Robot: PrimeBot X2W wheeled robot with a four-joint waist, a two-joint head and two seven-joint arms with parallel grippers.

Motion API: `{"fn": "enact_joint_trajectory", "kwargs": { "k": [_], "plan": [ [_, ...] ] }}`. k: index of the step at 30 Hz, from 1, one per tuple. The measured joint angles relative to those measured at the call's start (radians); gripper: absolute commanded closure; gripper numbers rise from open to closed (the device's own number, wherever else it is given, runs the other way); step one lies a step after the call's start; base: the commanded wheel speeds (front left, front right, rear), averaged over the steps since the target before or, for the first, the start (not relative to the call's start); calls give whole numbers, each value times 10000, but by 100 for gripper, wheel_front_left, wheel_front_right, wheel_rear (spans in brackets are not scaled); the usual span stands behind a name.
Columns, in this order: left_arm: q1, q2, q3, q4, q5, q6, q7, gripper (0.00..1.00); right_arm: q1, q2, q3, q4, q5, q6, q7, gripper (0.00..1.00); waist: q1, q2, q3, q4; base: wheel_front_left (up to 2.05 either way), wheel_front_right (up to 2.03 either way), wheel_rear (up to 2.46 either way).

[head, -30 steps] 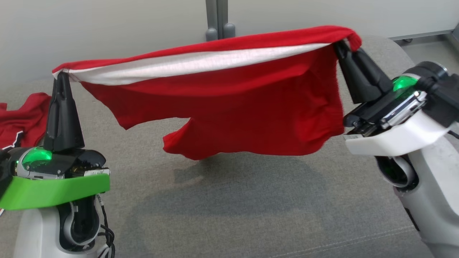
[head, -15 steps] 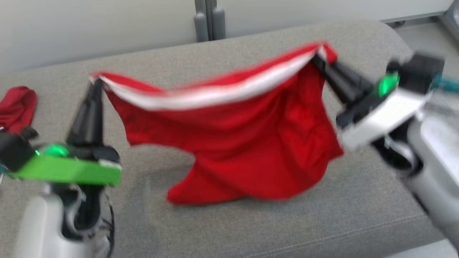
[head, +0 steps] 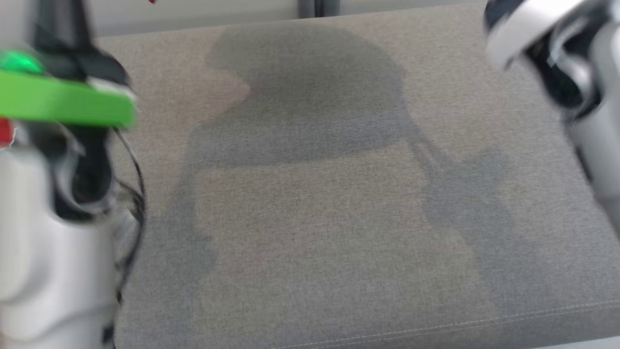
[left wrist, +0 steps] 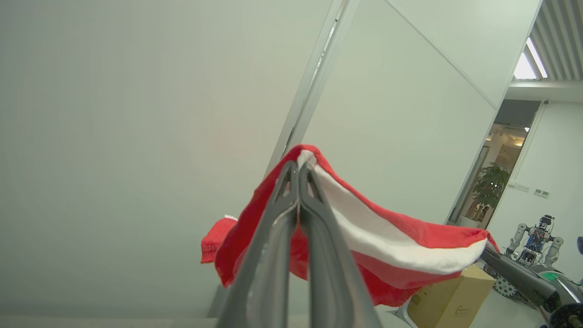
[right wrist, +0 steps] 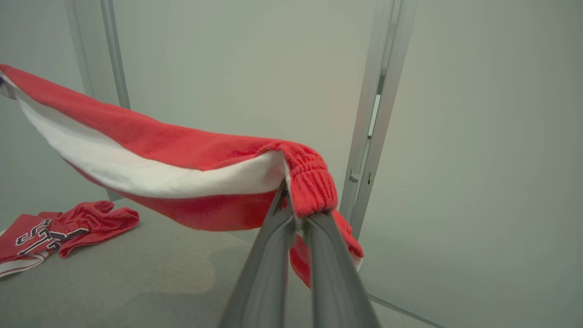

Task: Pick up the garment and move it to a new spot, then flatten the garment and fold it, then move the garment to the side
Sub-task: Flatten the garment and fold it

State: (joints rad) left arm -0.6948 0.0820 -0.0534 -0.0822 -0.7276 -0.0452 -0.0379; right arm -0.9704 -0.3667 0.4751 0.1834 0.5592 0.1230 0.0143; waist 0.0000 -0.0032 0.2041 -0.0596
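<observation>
Both our left gripper (left wrist: 299,169) and right gripper (right wrist: 292,213) are clamping shut on the red shorts (right wrist: 182,150); we're aiming for taut, level lowering.

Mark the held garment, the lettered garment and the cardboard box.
held garment (right wrist: 150,177): right wrist view, white band.
lettered garment (right wrist: 95,218): right wrist view, red folds.
cardboard box (left wrist: 448,296): left wrist view, side face.

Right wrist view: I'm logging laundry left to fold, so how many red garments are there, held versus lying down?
Held in the right gripper, red garment with white band: 1
Lying on the grey cushion, red garment with dark lettering: 1
Total: 2
</observation>
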Motion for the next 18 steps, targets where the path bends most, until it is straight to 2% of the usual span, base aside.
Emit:
{"fn": "enact_joint_trajectory", "kwargs": {
  "k": [4,8,13,18],
  "plan": [
    [2319,-88,-932,1104,-63,-176,500,100,1959,-337,1258,1340,213,6,855,100,0,0,264,254,0,0,0],
    [4510,-280,-1415,2140,-148,-201,579,100,3426,-380,2297,2153,520,13,1099,100,0,0,590,402,0,0,0],
    [4998,-339,-1436,2692,-366,-353,38,100,3833,58,2608,2393,1174,15,579,100,0,0,948,502,0,0,0],
    [4998,-330,-1563,2970,-320,-522,-447,100,3835,144,3344,2119,1281,15,-115,100,0,-1,913,564,0,0,0]
  ]
}}
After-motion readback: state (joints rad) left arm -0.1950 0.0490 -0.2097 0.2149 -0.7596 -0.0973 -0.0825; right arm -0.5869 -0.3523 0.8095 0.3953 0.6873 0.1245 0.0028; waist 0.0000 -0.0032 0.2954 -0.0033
